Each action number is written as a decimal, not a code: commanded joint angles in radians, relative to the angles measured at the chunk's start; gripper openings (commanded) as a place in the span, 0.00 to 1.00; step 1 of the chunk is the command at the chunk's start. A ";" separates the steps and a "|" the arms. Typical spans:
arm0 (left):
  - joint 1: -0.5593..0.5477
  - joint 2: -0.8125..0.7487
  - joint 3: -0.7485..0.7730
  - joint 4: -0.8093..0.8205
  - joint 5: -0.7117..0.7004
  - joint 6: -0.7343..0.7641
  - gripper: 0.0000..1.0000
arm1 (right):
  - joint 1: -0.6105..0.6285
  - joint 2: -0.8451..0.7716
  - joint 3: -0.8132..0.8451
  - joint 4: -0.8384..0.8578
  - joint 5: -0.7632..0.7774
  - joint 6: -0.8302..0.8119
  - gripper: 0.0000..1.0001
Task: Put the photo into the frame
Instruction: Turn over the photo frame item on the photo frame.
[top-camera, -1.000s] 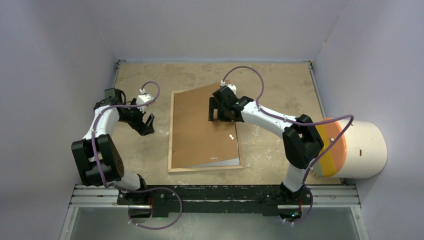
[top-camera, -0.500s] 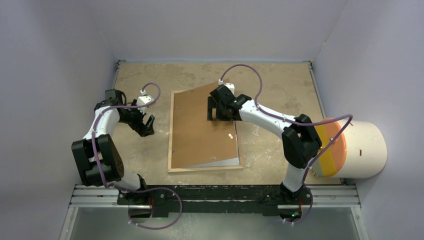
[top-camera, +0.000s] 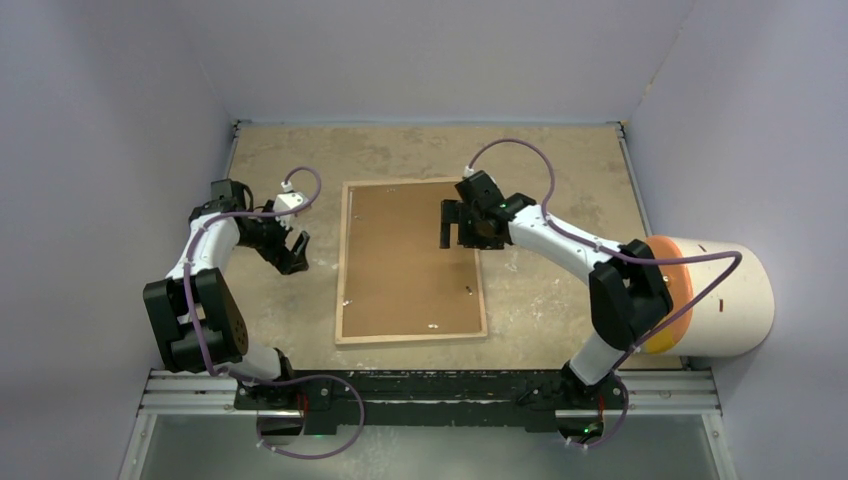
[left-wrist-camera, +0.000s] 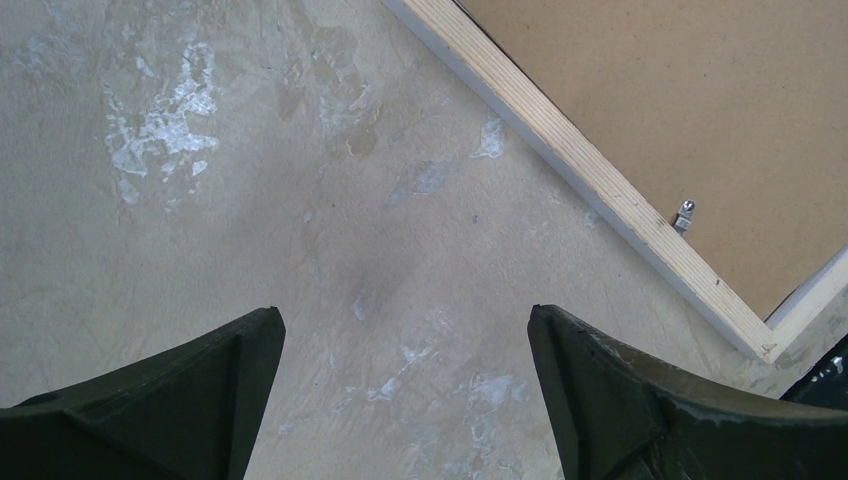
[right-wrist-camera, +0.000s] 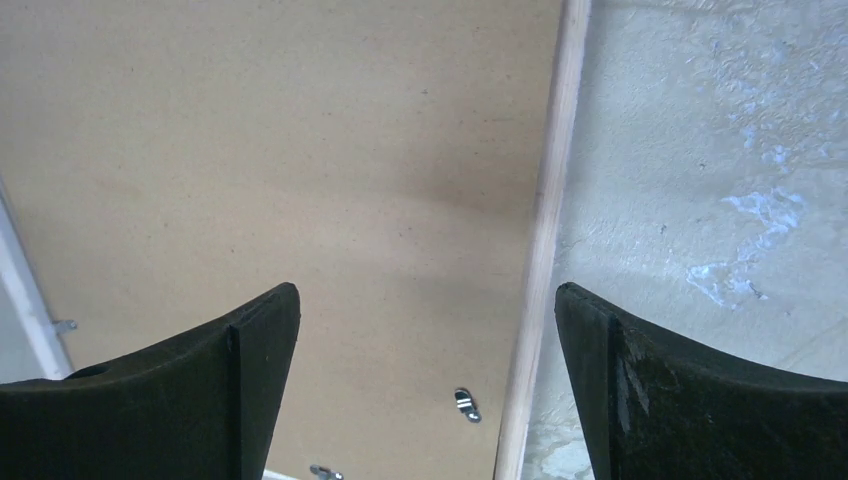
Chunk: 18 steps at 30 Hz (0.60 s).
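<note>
The frame (top-camera: 342, 262) lies flat on the table, light wood face up. The plain brown backing board (top-camera: 405, 255) sits squarely inside it and fills it. The photo is hidden. My right gripper (top-camera: 460, 232) hangs open and empty over the frame's right rail near the far end. In the right wrist view the rail (right-wrist-camera: 550, 200) and the board (right-wrist-camera: 300, 150) lie between its spread fingers (right-wrist-camera: 426, 290). My left gripper (top-camera: 295, 252) is open and empty over bare table left of the frame. The left wrist view (left-wrist-camera: 403, 312) shows the frame's rail (left-wrist-camera: 600, 190) ahead on the right.
Small metal clips (right-wrist-camera: 465, 403) sit on the board near the rails; one shows in the left wrist view (left-wrist-camera: 685, 210). A white cylinder with an orange and yellow band (top-camera: 720, 300) lies at the right edge. Grey walls close in the table on three sides.
The backing board lay skewed across the frame with a grey sheet showing at its near edge; now it sits square inside the frame. My right gripper has moved right to the rail.
</note>
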 joint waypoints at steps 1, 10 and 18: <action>-0.004 -0.025 0.000 0.005 0.014 0.020 1.00 | -0.037 -0.037 -0.027 0.084 -0.194 -0.035 0.99; -0.004 -0.016 0.001 0.012 0.016 0.010 1.00 | -0.099 -0.056 -0.057 0.089 -0.208 -0.021 0.99; -0.004 0.014 -0.028 0.073 0.029 -0.039 1.00 | -0.152 -0.055 -0.175 0.194 -0.245 0.006 0.99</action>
